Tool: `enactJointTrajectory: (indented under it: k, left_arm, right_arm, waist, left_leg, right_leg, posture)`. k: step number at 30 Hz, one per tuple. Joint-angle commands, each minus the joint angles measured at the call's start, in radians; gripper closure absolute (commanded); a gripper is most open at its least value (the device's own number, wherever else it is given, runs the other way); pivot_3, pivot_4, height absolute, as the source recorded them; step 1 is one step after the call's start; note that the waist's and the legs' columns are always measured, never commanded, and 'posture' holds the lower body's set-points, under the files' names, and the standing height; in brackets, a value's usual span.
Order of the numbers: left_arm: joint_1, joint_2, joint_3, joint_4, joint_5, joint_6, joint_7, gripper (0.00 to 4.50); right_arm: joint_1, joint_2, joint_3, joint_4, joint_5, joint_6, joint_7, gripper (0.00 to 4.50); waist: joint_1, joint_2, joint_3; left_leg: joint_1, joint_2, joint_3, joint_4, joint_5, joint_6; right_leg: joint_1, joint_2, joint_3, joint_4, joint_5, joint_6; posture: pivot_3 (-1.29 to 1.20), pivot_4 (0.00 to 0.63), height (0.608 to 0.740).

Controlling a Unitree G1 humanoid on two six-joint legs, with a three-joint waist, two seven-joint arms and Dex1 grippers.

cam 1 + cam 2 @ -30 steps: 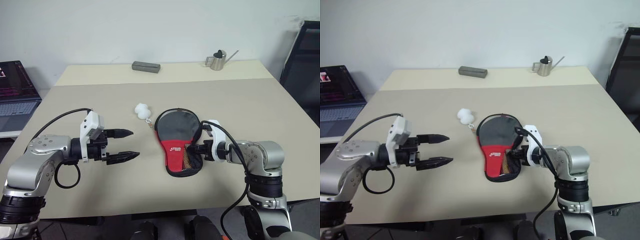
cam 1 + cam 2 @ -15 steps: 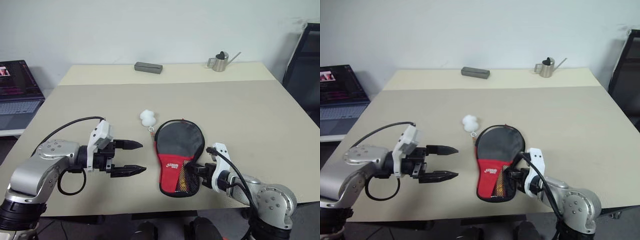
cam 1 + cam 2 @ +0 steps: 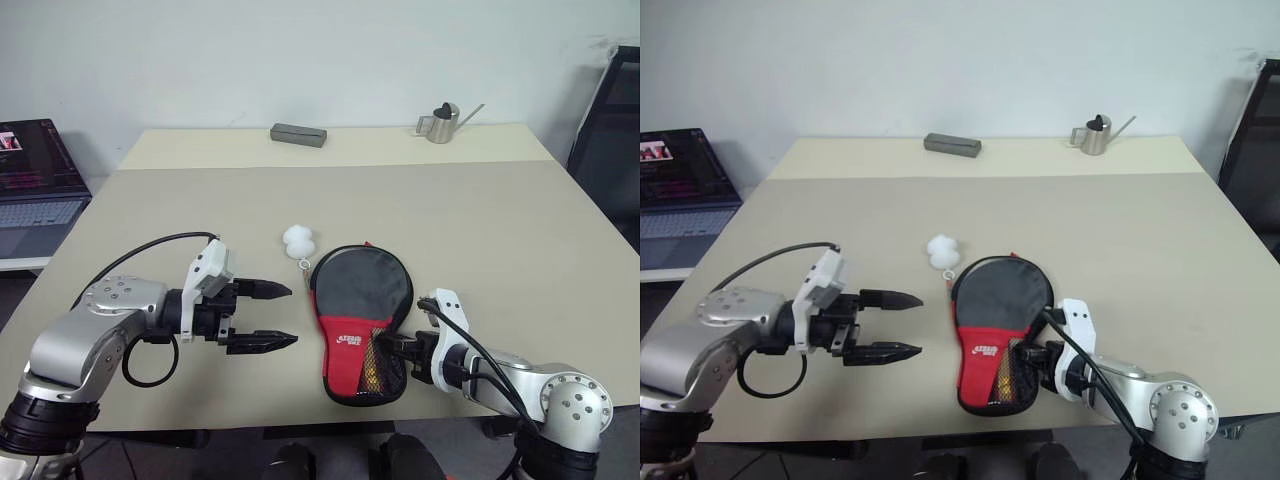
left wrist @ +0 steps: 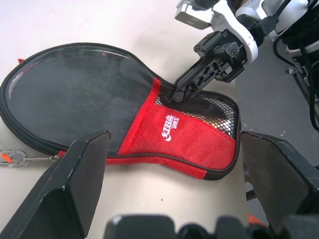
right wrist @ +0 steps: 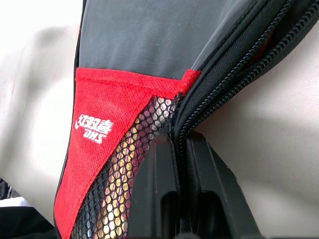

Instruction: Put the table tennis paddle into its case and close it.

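Note:
The case (image 3: 360, 315), a black paddle-shaped pouch with a red panel and a mesh pocket, lies flat on the table near its front edge. Its white fluffy ball charm (image 3: 298, 239) lies on the table just beyond the case's round end. The table tennis paddle is hidden; something tan shows through the mesh (image 5: 124, 164). My right gripper (image 3: 383, 346) is shut on the zip edge (image 5: 180, 124) at the case's right side, beside the mesh. My left gripper (image 3: 293, 316) hangs open left of the case, pointing at it, with nothing between its fingers (image 4: 75, 189).
A grey rectangular box (image 3: 298, 133) and a small metal watering can (image 3: 438, 123) stand at the far edge of the beige table (image 3: 500, 230). A laptop (image 3: 35, 180) sits off the table's left side. A dark chair frame (image 3: 610, 120) stands at the right.
My right gripper drew back toward me, pulling the case and its ball charm nearer the front edge. The open left gripper shifted right, closer to the case.

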Motion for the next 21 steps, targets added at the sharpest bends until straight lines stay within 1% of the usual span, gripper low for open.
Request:
enactJointTrajectory:
  k: [1,3,6,10,11,12,13,14,17,21]
  left_arm:
    - [-0.006,-0.002,0.005,-0.016,-0.007,-0.019,-0.007,0.0]
    - [-0.008,-0.002,0.004,-0.012,-0.006,-0.022,-0.009,0.0]
    - [-0.014,-0.003,-0.001,-0.004,-0.001,-0.026,-0.01,0.0]
    - [-0.021,-0.005,-0.006,0.003,0.002,-0.029,-0.009,0.0]
    - [-0.022,-0.005,-0.007,0.004,0.002,-0.03,-0.009,0.0]
    - [-0.023,-0.005,-0.008,0.005,0.003,-0.032,-0.008,0.0]
    - [-0.023,-0.005,-0.008,0.006,0.004,-0.033,-0.008,0.0]
    - [-0.022,-0.004,-0.008,0.006,0.004,-0.035,-0.007,0.0]
    - [-0.019,-0.004,-0.009,0.004,0.005,-0.039,-0.003,0.0]
    - [-0.013,-0.007,-0.007,0.002,0.005,-0.042,0.002,0.0]
  right_arm:
    - [0.022,-0.119,0.128,0.004,0.264,-0.177,-0.165,4.47]
    - [0.018,-0.2,0.204,0.006,0.371,-0.283,-0.238,4.47]
    - [-0.004,-0.291,0.304,-0.002,0.474,-0.409,-0.297,4.47]
    - [-0.021,-0.368,0.388,-0.018,0.496,-0.517,-0.298,4.47]
    - [-0.023,-0.38,0.4,-0.022,0.496,-0.536,-0.297,4.2]
    - [-0.023,-0.388,0.407,-0.025,0.496,-0.55,-0.298,4.2]
    - [-0.024,-0.398,0.415,-0.028,0.496,-0.564,-0.298,3.76]
    - [-0.024,-0.406,0.422,-0.031,0.496,-0.575,-0.297,3.62]
    - [-0.028,-0.438,0.442,-0.041,0.496,-0.615,-0.278,2.67]
    - [-0.031,-0.483,0.432,-0.06,0.496,-0.663,-0.255,2.67]
  waist:
    - [0.0,0.0,0.0]
    - [-0.001,0.0,0.0]
    - [-0.001,0.0,0.0]
    - [-0.001,0.0,0.0]
    - [-0.001,0.0,0.0]
    - [-0.001,0.0,0.0]
    - [-0.001,0.0,0.0]
    - [0.0,0.0,0.0]
    - [0.0,0.0,0.0]
    - [0.001,0.0,0.0]
  left_leg:
    - [0.0,0.0,0.0,0.0,0.0,0.0]
    - [0.0,0.0,0.0,0.0,0.0,0.0]
    - [0.0,0.001,0.0,0.0,0.0,0.0]
    - [0.0,0.002,0.0,0.0,0.0,0.0]
    - [0.0,0.002,0.0,0.0,0.0,0.0]
    - [0.0,0.002,0.0,0.0,0.0,0.0]
    - [0.0,0.002,0.0,0.0,0.0,0.0]
    - [0.0,0.002,0.0,0.0,0.0,0.0]
    - [0.0,0.002,0.0,0.0,0.0,0.0]
    - [-0.001,0.002,0.0,0.0,0.0,0.0]
  right_leg:
    - [0.0,0.0,0.0,0.0,0.0,0.0]
    - [0.0,0.0,0.0,0.0,0.0,0.0]
    - [0.0,0.001,0.0,0.0,0.0,0.0]
    - [0.0,0.002,-0.001,0.0,0.0,0.0]
    - [0.001,0.002,-0.001,-0.001,0.0,0.0]
    - [0.0,0.002,-0.001,-0.001,0.0,0.0]
    - [0.0,0.002,-0.001,-0.001,0.0,0.0]
    - [0.0,0.002,-0.001,-0.001,0.0,-0.001]
    - [0.001,0.002,-0.001,-0.001,0.0,-0.001]
    - [0.001,0.002,-0.001,-0.001,-0.001,-0.001]
  posture:
    - [0.0,0.15,0.74]
    - [0.0,0.15,0.74]
    - [0.0,0.15,0.74]
    - [0.0,0.15,0.74]
    - [0.0,0.15,0.74]
    - [0.0,0.15,0.74]
    - [0.0,0.15,0.74]
    - [0.0,0.15,0.74]
    - [0.0,0.15,0.74]
    - [0.0,0.15,0.74]
